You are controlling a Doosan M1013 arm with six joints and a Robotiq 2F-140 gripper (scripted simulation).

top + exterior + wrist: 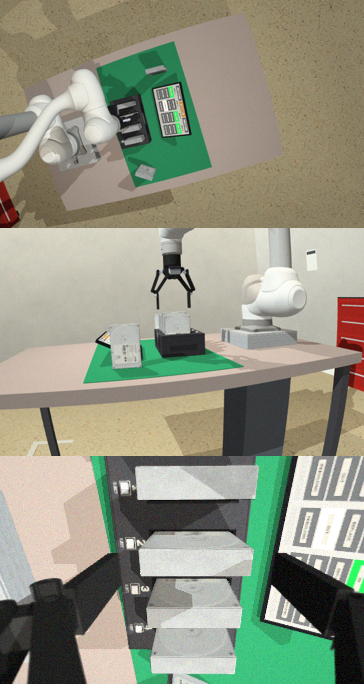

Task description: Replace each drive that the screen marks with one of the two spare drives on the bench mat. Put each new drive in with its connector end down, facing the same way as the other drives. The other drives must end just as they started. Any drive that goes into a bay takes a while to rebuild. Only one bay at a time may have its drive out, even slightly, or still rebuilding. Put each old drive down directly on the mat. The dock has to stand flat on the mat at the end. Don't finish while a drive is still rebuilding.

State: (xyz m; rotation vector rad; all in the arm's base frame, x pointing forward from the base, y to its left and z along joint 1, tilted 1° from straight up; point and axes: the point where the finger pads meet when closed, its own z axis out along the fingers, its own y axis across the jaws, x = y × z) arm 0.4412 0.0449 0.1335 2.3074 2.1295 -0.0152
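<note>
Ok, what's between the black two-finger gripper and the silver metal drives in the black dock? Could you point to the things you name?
Just open air: in the exterior view, a gap shows between the fingertips of the open gripper (129, 118) (173, 307) (198, 563) and the drives (131, 128) (177, 324) (195, 562) below.

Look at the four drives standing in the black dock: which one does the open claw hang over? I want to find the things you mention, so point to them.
The drive (195, 562) beside the printed 2. The claw's (173, 307) (197, 573) fingers flank it; the other three sit off to its sides.

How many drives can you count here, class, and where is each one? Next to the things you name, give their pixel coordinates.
6: four drives (133, 128) (177, 324) (195, 561) sit in the dock (146, 134) (182, 346) (135, 516), one per bay; one upright drive (155, 70) (125, 346) and one tilted-looking drive (144, 171) (183, 680) flank it.
</note>
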